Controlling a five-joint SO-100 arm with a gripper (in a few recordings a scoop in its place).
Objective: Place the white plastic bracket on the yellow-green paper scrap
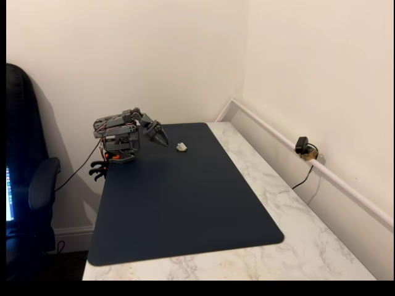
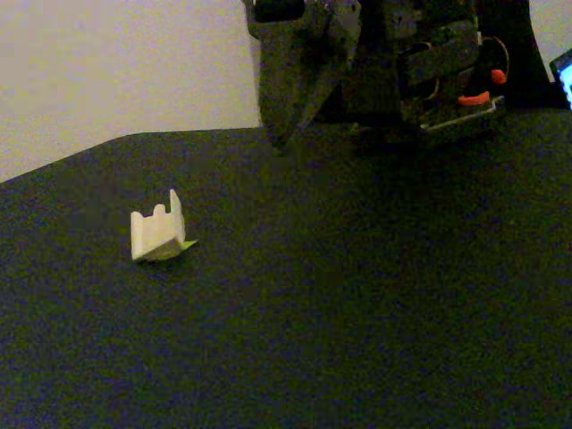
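Observation:
The white plastic bracket point(image 1: 182, 147) point(image 2: 158, 232) rests on the dark mat near its far edge, prongs up. A thin edge of the yellow-green paper scrap point(image 2: 189, 243) peeks out from under the bracket's lower right corner, so the bracket sits on top of it. The arm is folded at the mat's back left corner in a fixed view. My gripper point(image 1: 163, 140) point(image 2: 281, 141) hangs a short way from the bracket, not touching it. Its fingers meet in a point with nothing between them.
A dark blue mat point(image 1: 185, 203) covers most of the marble table point(image 1: 296, 209). A small black camera point(image 1: 302, 147) with a cable sits on the ledge along the right wall. An office chair point(image 1: 28, 185) stands at the left, beside the table.

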